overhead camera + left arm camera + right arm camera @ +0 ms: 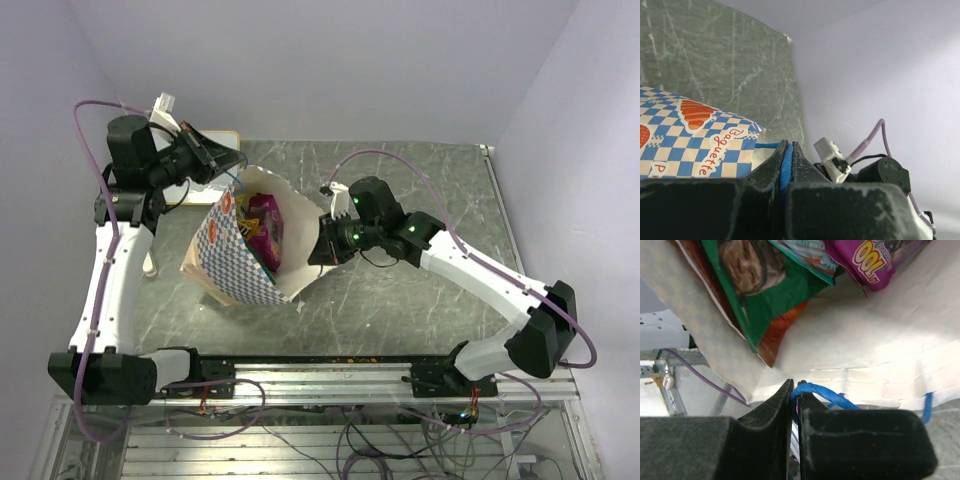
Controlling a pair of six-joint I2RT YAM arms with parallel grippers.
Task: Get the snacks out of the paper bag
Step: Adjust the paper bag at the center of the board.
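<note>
One table [420,180] carries everything, with two arms bolted at its near edge, the left arm [110,270] and the right arm [480,275]. One paper bag [235,260] sits on the table between them, left of centre, its checkered side toward the left arm and its mouth open. The snacks are inside it. The right wrist view shows four: a green packet [770,295], an orange-red packet [782,332] under it, a purple packet [875,260] and a teal packet [807,255] at the top edge. The bag has two blue handles. The left gripper [788,150] is clenched on one handle [785,172] and the right gripper [794,387] is pinching the other handle [822,392].
</note>
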